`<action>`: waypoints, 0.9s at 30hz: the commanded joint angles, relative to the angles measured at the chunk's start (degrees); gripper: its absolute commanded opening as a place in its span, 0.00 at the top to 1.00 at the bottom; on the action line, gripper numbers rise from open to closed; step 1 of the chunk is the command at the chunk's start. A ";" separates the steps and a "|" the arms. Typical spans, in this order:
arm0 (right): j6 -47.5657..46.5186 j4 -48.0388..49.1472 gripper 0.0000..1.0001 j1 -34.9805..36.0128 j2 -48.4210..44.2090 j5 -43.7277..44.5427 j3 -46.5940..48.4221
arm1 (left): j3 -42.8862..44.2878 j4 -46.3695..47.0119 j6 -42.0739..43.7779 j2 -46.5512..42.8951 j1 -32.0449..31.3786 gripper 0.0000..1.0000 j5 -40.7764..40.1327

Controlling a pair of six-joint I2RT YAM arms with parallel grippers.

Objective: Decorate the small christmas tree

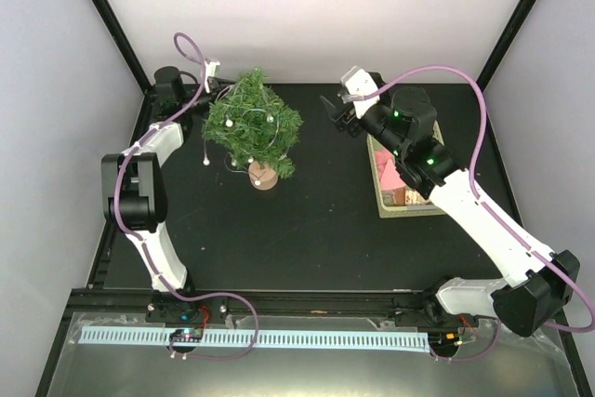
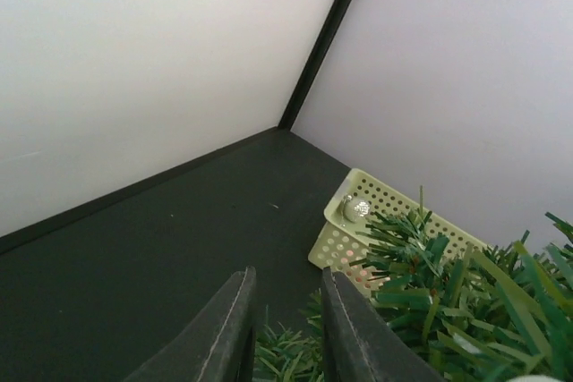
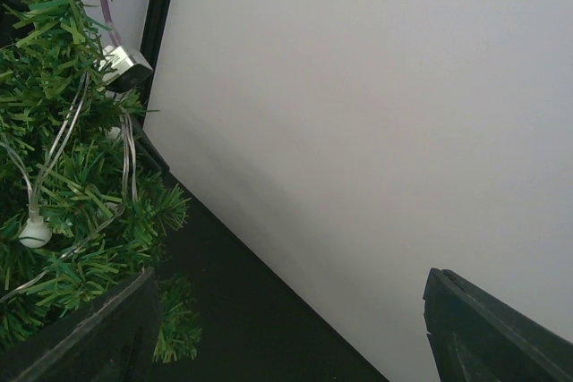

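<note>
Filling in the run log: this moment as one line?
tree upright, lights draped | left tool slightly open by tree | right tool open, empty

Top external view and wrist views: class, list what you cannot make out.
Top view: the basket contents, mostly covered by the right arm.
Left wrist view: the small christmas tree, cut off by the frame's lower edge.
Right wrist view: the tree's base, not in view.

From above, can see only part of the pale green basket (image 1: 379,194), tucked under the right arm (image 1: 418,151), and can't tell what the pink bits (image 1: 389,177) inside are. In both wrist views, get only a piece of the small christmas tree (image 2: 448,301), cut off at the edges.
</note>
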 commanded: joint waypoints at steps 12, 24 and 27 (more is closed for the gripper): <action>2.08 1.55 0.19 -0.35 -3.17 -1.82 -4.82 | -2.27 -12.29 5.47 -9.82 2.62 0.60 -15.06; 11.07 1.87 0.20 -0.31 -1.49 -5.43 -10.13 | -2.46 -18.19 -1.42 -16.88 4.88 0.48 -26.25; 13.22 1.82 0.21 -0.31 -0.69 -5.05 -10.86 | -2.15 -22.37 -3.78 -19.39 5.78 0.43 -33.48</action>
